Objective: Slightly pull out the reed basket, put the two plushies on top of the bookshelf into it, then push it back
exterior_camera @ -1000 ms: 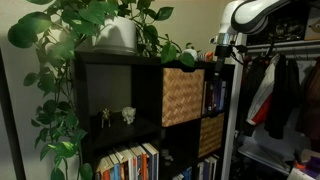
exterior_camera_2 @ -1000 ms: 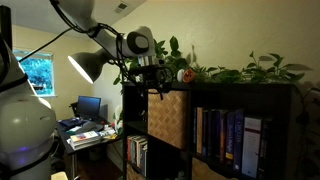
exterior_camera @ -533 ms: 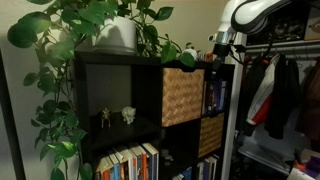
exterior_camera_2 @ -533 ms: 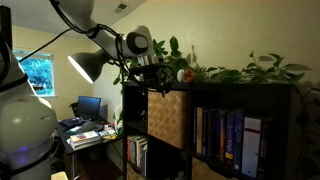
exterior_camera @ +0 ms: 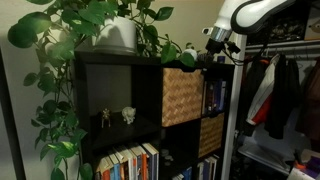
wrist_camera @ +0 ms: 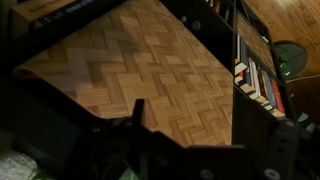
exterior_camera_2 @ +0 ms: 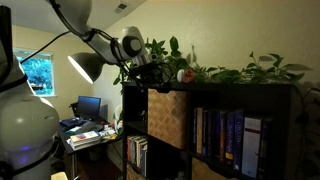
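The black bookshelf (exterior_camera: 120,100) (exterior_camera_2: 240,130) holds the tan reed basket (exterior_camera: 182,95) (exterior_camera_2: 168,117) in an upper cubby, its front standing a little proud of the shelf face. On the shelf top lie a dark green and white plushie (exterior_camera: 188,54) and a reddish-orange plushie (exterior_camera_2: 186,75). My gripper (exterior_camera: 213,42) (exterior_camera_2: 150,76) hovers over the shelf's top corner, above the basket and beside the plushies, apart from them. In the wrist view the gripper (wrist_camera: 200,140) is open and holds nothing. A tan herringbone surface (wrist_camera: 150,70) lies below it; whether that is basket or floor I cannot tell.
A potted trailing plant (exterior_camera: 110,30) (exterior_camera_2: 250,70) spreads over the shelf top. Two pale figurines (exterior_camera: 117,116) stand in a cubby beside the basket, and books (exterior_camera_2: 225,135) (wrist_camera: 255,75) fill other cubbies. A smaller, darker basket (exterior_camera: 210,135) sits lower. A clothes rack (exterior_camera: 285,90) stands close by.
The gripper has risen slightly above the shelf top and shifted a little sideways. It stays open. Basket and plushies have not moved.
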